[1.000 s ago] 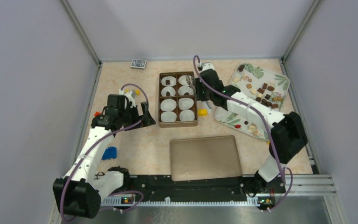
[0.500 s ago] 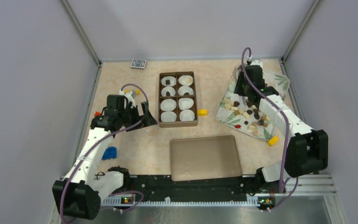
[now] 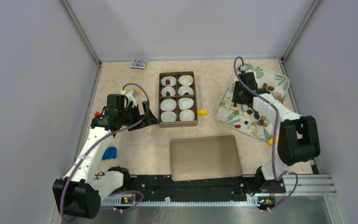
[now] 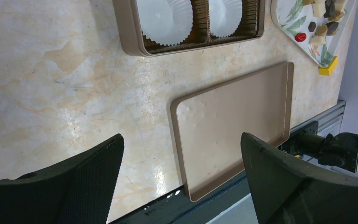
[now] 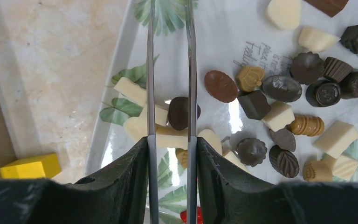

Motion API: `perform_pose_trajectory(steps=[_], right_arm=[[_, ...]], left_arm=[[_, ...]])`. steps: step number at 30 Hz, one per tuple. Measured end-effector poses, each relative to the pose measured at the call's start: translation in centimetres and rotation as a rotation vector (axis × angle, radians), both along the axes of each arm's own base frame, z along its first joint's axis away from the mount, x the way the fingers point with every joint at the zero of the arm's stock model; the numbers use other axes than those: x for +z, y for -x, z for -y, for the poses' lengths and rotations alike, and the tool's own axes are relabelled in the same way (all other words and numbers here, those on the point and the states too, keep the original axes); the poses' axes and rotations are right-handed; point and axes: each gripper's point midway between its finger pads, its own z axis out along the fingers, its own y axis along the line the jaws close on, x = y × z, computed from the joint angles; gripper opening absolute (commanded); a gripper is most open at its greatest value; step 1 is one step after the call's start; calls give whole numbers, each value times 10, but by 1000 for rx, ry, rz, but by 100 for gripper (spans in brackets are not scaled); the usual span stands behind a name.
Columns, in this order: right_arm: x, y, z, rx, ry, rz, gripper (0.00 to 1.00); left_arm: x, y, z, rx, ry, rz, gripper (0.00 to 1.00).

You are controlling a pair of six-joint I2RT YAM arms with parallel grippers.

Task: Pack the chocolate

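R gripper (image 3: 237,98), thin blades narrowly apart and gripping nothing, hangs over white leaf-print tray (image 5: 113,100) at table's right. Round dark-brown chocolate (image 5: 179,113) lies directly beneath, partly under one blade, w/ cream, tan and dark pieces scattered beside it. L gripper (image 4: 181,140), jaws wide, hovers just left of brown box of white paper cups (image 3: 160,100).

We see the left arm (image 3: 89,147) and right arm (image 3: 268,105) in white shells with black joint housings, a purple cable (image 3: 121,129) looping along each. The left gripper (image 4: 181,140) has broad black textured fingers (image 4: 65,182); the right gripper (image 5: 170,28) has thin metallic blades (image 5: 150,70).
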Motion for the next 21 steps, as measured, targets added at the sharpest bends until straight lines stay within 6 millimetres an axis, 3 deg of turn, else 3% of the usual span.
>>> perform_pose_trajectory(steps=[4, 12, 21], right_arm=[[-17, -2, 4, -11, 12, -49, 39], [-5, -26, 3, -17, 11, -13, 40], [-11, -42, 4, -18, 45, -38, 40]], left_arm=[[1, 0, 0, -2, -2, 3, 99], [3, -2, 0, -10, -7, 16, 99], [2, -3, -2, -5, -17, 15, 99]])
